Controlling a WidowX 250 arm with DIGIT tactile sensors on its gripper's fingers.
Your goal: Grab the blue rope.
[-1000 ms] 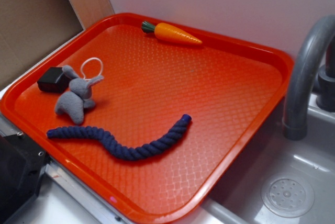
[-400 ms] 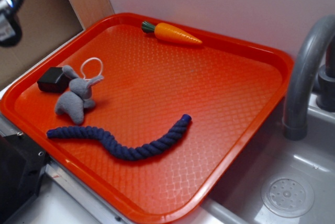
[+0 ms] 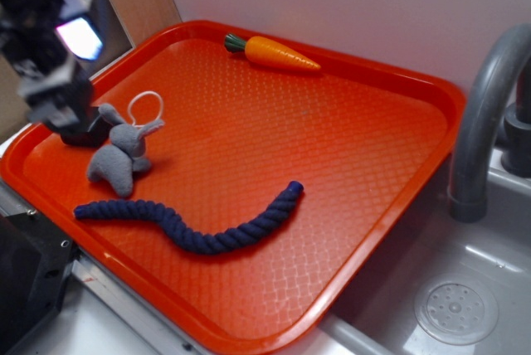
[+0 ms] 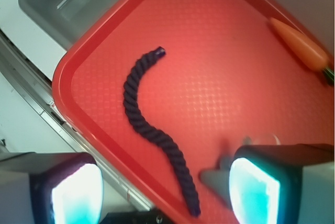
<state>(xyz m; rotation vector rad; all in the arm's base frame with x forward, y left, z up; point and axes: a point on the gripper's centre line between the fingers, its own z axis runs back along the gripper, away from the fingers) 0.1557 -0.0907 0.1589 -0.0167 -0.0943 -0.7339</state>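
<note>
My claw (image 4: 162,192) is open: in the wrist view its two pads (image 4: 254,190) stand wide apart at the lower corners, holding nothing. In the exterior view the claw (image 3: 51,81) is blurred at the upper left, above the left corner of the red tray (image 3: 431,89).

The blue rope (image 3: 203,226) lies in a loose S-curve on the tray floor, near the front rim. In the wrist view the blue rope (image 4: 152,130) runs between my pads without touching either.

Other items on the tray:
- A grey plush toy (image 3: 120,156), just behind the rope's left end.
- A black block (image 3: 83,127), touching the toy.
- A carrot (image 3: 274,52), at the far rim.

A grey faucet (image 3: 485,114) stands over the sink (image 3: 456,309), right of the tray.
</note>
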